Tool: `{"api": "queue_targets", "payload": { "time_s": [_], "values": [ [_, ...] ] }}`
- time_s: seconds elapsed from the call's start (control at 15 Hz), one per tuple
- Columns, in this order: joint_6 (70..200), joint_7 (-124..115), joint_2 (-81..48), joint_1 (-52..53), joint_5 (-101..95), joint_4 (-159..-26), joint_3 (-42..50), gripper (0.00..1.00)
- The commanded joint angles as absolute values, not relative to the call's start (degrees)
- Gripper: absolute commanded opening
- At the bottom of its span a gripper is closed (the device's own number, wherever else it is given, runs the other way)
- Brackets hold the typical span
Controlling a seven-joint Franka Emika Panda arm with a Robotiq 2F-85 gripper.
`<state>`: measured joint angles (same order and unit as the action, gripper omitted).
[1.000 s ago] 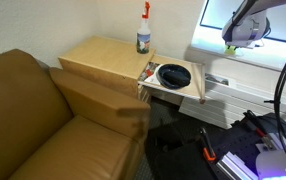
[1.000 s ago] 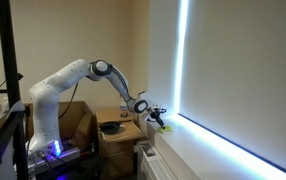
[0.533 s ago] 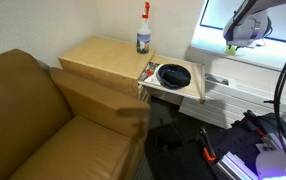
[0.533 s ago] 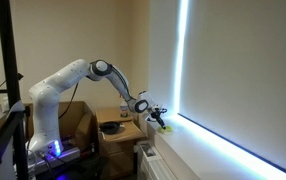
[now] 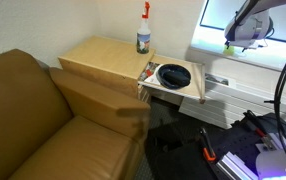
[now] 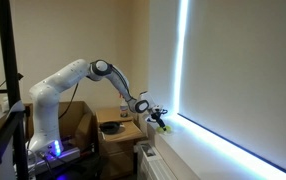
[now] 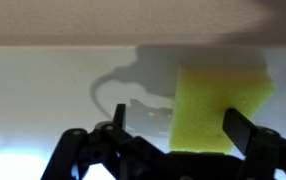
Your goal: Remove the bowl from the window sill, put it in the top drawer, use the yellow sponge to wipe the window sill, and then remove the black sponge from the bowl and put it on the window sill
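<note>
The yellow sponge (image 7: 218,110) lies flat on the white window sill (image 7: 43,90). My gripper (image 7: 175,120) stands open around it. The left finger (image 7: 113,118) is well clear of the sponge and the right finger (image 7: 241,128) is at its right edge. In both exterior views the gripper (image 5: 233,42) (image 6: 161,118) hangs low over the sill (image 5: 263,62) (image 6: 218,145), with the sponge (image 5: 229,47) (image 6: 166,126) under it. The dark blue bowl (image 5: 173,75) sits in the pulled-out top drawer (image 5: 190,94), and the black sponge (image 5: 173,72) is a dark patch inside it.
A spray bottle (image 5: 143,30) stands on the light wooden cabinet top (image 5: 98,55) behind the drawer. A brown sofa (image 5: 43,125) fills the near side. Cables and gear lie on the floor below the sill. The bright window rises right behind the sill.
The arm and the sponge stay where they were over the sill. The gripper has opened wider.
</note>
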<state>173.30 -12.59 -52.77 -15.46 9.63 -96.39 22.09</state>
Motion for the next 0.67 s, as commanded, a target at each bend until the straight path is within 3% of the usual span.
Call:
{"api": "queue_targets", "payload": {
  "time_s": [0.0, 0.27, 0.33, 0.4, 0.6],
  "values": [
    [169.8, -11.5, -51.8, -16.0, 8.6, -96.9, 20.7, 1.00],
    [169.2, -13.8, -53.2, -13.3, 8.2, -96.1, 24.3, 1.00],
    [169.1, -14.1, -53.5, -12.9, 8.1, -95.9, 24.9, 0.75],
    [168.8, -14.2, -53.6, -12.6, 7.9, -95.8, 25.3, 0.74],
    [167.5, -14.2, -53.4, -12.1, 7.9, -95.5, 25.3, 0.53]
  ]
}}
